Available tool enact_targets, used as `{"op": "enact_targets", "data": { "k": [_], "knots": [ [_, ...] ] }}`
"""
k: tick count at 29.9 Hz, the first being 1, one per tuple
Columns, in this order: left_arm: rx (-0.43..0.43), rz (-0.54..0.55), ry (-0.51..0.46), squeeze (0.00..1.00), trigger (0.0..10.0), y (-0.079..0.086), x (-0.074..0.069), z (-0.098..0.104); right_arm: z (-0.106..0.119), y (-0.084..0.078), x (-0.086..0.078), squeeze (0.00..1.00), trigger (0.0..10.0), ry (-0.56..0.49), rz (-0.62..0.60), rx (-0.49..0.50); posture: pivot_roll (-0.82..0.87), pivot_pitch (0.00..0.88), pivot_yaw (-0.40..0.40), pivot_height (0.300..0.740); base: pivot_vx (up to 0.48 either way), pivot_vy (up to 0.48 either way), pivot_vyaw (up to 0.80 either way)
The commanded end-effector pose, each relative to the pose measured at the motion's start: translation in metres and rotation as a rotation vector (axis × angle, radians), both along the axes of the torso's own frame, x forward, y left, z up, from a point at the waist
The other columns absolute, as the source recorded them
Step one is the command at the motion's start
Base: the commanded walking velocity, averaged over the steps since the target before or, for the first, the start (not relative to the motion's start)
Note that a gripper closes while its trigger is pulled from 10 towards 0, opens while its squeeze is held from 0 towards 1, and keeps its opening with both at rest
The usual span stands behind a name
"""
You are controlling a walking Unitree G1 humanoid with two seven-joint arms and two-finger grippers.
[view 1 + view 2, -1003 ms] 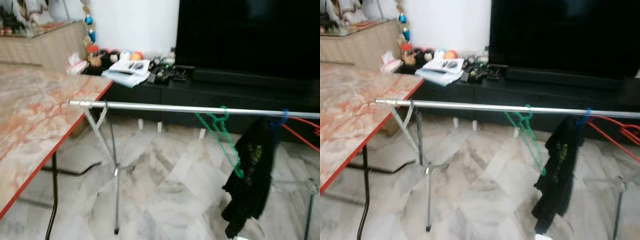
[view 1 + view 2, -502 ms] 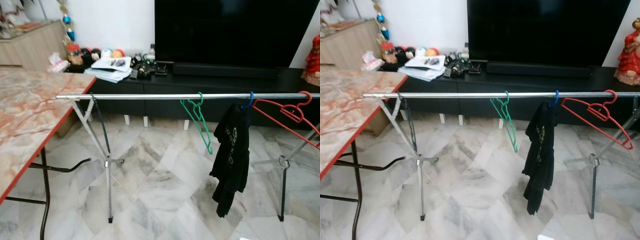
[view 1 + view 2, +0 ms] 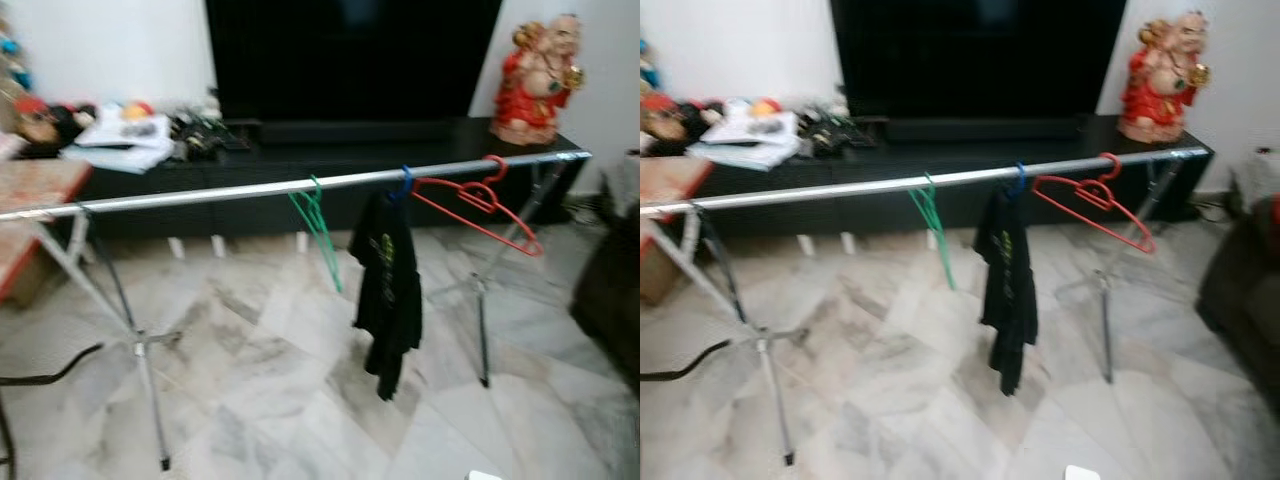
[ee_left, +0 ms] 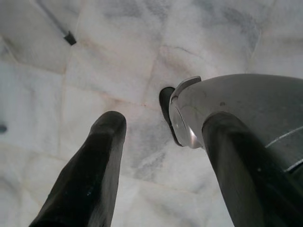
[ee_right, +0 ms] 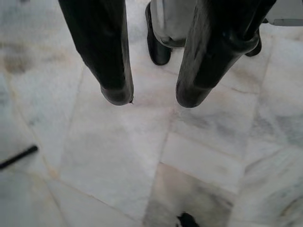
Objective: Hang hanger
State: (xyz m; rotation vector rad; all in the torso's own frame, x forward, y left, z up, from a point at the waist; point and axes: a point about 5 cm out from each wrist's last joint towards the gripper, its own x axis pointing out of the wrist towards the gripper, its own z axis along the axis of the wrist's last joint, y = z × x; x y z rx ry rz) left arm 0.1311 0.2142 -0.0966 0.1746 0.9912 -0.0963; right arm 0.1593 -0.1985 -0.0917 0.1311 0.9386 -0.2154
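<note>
Left gripper (image 4: 156, 156): It hangs low by the robot's side and points down at the marble floor (image 4: 94, 56). Its two black fingers are spread apart. Nothing is between them.

Right gripper (image 5: 151, 94): It hangs low too, over the floor. Its fingers have a gap between them and hold nothing.

Why the arms hang: I think the robot is only walking or turning here, so the arms are not needed yet.

Floor near the robot: A small white thing (image 3: 1081, 472) lies at the bottom edge of the head view. It is too small to tell what it is.

Rail (image 3: 250, 188): A long silver bar on crossed metal legs, right across the room in front of the robot. It is high up so clothes can hang without touching the floor.

Hangers on the rail: A green hanger (image 3: 318, 225) hangs empty near the middle. Just beside it a black shirt (image 3: 388, 290) hangs from a blue hook (image 3: 404, 182). Next comes a red hanger (image 3: 478, 208), empty and tilted, near the far end.

The task: No hanger is in either gripper, so none is ready to hang. I cannot tell which hanger is meant.

Table (image 3: 25, 205): Only a red-edged corner shows, beside the rail's end on the robot's left.

Black cabinet (image 3: 300, 160): It stands behind the rail. On top lie papers (image 3: 120, 145) and small toys, and a red statue (image 3: 535, 75) stands at the other end.

Television (image 3: 350, 55): Big, dark, against the wall.
</note>
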Motion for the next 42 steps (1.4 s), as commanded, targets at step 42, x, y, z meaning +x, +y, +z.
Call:
{"op": "enact_targets", "data": {
  "k": [42],
  "knots": [
    [0.057,0.059,-0.036,0.00,10.0,0.015,-0.005,0.003,-0.001,0.004,-0.003,0.00,10.0,-0.007,-0.042,0.011,0.09,0.037,0.001,0.740,0.000,-0.038,-0.79]
  ]
}}
